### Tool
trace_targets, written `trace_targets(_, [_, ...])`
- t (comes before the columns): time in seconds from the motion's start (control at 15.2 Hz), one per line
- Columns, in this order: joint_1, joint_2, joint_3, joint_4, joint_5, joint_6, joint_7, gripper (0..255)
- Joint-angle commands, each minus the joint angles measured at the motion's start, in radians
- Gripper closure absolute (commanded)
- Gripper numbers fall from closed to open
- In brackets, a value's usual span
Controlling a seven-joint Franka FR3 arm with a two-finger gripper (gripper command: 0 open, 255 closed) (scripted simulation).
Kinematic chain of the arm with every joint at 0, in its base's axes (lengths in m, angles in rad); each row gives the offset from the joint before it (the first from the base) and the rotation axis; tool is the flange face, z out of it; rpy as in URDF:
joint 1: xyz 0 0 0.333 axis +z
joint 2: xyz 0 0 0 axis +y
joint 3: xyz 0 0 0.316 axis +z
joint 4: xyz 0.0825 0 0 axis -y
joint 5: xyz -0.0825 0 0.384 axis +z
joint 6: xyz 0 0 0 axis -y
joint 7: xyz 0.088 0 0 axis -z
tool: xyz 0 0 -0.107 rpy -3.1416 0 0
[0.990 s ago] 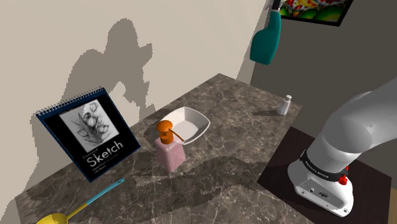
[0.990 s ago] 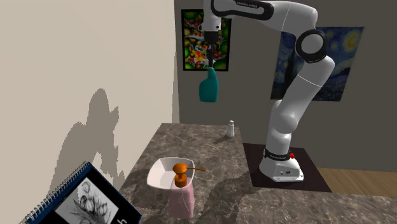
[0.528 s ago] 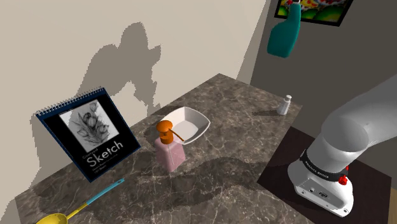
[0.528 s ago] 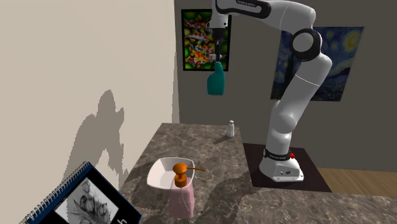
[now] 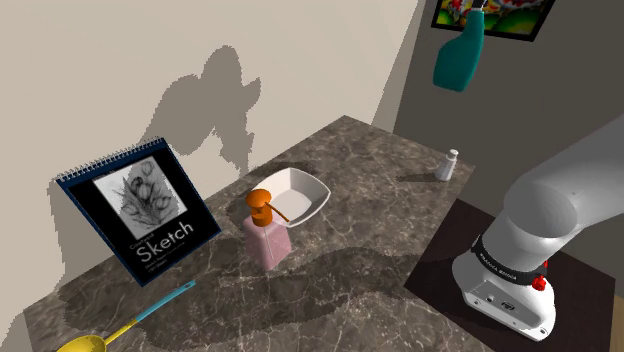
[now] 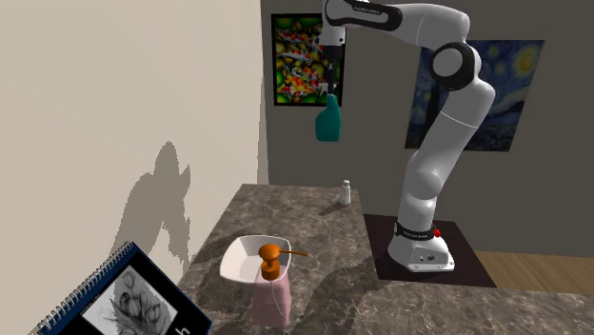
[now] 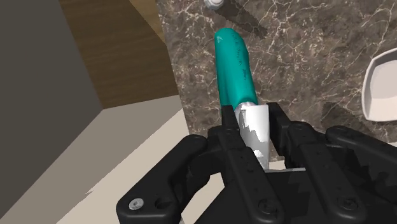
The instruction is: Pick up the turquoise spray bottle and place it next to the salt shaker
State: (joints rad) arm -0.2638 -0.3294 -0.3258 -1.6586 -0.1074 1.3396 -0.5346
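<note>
The turquoise spray bottle hangs high in the air, well above the dark marble counter. My gripper is shut on its white spray head, and the teal body dangles below. In the wrist view the black fingers clasp the white head, with the teal body pointing down at the counter. The small white salt shaker stands near the counter's far edge, roughly below the bottle; I see the salt shaker just beyond the bottle's base, and the same salt shaker in the second exterior view.
A white bowl and a pink soap dispenser with an orange pump sit mid-counter. A sketch book stands at the shoulder view's left, a yellow spoon in front of it. The arm's base stands on a dark stand.
The arm has carried the held bottle toward the shoulder view's right, closer to above the salt shaker. The grip stays shut.
</note>
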Motion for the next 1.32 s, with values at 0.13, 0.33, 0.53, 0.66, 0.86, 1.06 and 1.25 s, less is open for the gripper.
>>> trace_targets(0.13, [-0.002,-0.028,0.003,-0.085,-0.006,0.057,0.008,255])
trace_targets(0.33, [-0.004,-0.047,0.003,-0.143,-0.011,0.098,0.013,255])
trace_targets(0.53, [-0.006,-0.063,0.003,-0.199,-0.015,0.139,0.017,255])
trace_targets(0.66, [-0.008,-0.072,0.003,-0.235,-0.018,0.165,0.019,255])
trace_targets(0.86, [-0.010,-0.084,0.002,-0.287,-0.022,0.205,0.022,255])
trace_targets(1.06, [-0.012,-0.095,0.000,-0.337,-0.025,0.245,0.025,255])
trace_targets(1.25, [-0.014,-0.103,-0.002,-0.384,-0.029,0.284,0.028,255])
